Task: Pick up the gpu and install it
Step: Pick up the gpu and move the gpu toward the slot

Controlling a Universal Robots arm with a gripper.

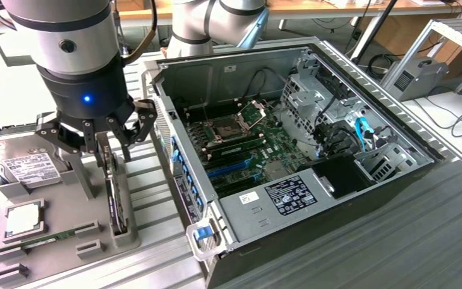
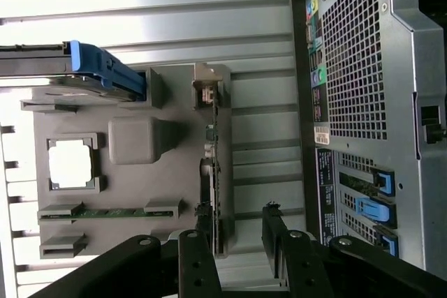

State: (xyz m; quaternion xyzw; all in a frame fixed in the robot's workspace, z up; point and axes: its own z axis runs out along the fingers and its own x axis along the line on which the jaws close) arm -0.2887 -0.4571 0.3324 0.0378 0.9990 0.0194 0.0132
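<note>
Exterior view: gripper at centre-left of frame, jaws apart, just above the gpu, which stands edge-on in the grey tray beside the open computer case. Wrist view adds the gap: card lies between the fingertips, close beside one; contact cannot be told. Rear grille of the case shows here.

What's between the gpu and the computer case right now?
Nothing loose: just the gray tray's edge and bare slatted table between gpu and case, seen in the wrist view.
</note>
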